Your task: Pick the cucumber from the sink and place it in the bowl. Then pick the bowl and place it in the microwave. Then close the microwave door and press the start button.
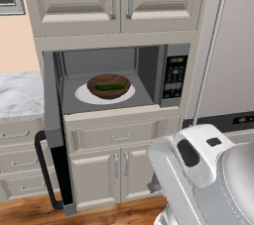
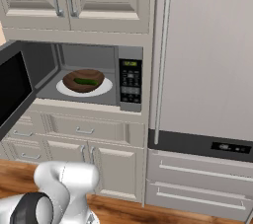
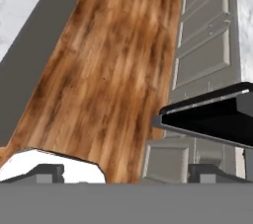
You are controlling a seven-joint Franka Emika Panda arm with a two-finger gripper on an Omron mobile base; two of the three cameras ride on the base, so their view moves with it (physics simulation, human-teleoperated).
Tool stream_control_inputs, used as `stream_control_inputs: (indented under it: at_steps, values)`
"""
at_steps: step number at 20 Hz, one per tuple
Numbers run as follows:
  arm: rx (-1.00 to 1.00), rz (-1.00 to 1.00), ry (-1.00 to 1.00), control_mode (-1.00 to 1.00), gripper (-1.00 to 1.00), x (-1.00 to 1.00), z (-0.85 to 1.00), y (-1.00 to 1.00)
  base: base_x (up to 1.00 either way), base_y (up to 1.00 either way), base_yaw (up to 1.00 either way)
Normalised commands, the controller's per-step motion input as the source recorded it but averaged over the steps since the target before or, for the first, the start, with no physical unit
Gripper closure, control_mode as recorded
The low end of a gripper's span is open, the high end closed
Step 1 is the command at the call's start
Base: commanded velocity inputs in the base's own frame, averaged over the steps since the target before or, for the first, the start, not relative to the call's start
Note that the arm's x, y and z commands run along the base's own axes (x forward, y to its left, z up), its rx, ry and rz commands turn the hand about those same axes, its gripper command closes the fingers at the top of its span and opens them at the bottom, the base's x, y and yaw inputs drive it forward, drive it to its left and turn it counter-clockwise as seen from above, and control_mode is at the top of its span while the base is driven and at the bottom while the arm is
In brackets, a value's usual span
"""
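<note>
Wood-plank floor [image 3: 104, 75] runs below the hand, warm brown, with grey cabinet fronts [image 3: 207, 45] along one side in the hand view. Gripper [image 3: 126, 172]: two dark finger tips low in that view, set well apart, nothing between them, so spread. Just past the tips, the dark edge of the microwave door [image 3: 207, 119] crosses the view. From the left base view the door [image 1: 53, 130] stands swung wide open to the left, black handle [image 1: 43, 169] on its outer edge; from the right base view its black glass [image 2: 12, 90] faces in.

Farther back, the microwave [image 1: 171, 75] sits built into pale cabinetry, cavity open. On the white turntable plate [image 1: 83, 96] rests the bowl [image 1: 109, 85], dark brown wood, upright. Cucumber [image 1: 110, 87] lies flat inside the bowl, dark green. Same seen from the right: bowl [image 2: 83, 80], cucumber [image 2: 86, 82]. Button panel [image 2: 130, 84] on the right of the cavity, dark. Beyond to the right, a tall grey refrigerator [image 2: 207, 55]. Marble counter [image 1: 20, 95] at far left.
</note>
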Motion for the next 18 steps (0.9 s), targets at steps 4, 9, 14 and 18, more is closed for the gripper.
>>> stream_control_inputs:
  at_steps: [4, 9, 14, 18]
  values:
    - [-0.10, -0.01, -0.07, -1.00, -1.00, 0.54, -0.31, 0.79, 0.00, 0.00, 0.00]
    - [-0.13, 0.00, -0.11, -1.00, -1.00, 0.57, -0.36, 0.51, 0.00, 0.00, 0.00]
    - [-0.14, -0.04, -0.12, -1.00, -1.00, 0.59, -0.53, 0.26, 0.00, 0.00, 0.00]
    - [-0.10, -0.07, -0.06, -1.00, -1.00, 0.70, -0.67, 0.06, 0.00, 0.00, 0.00]
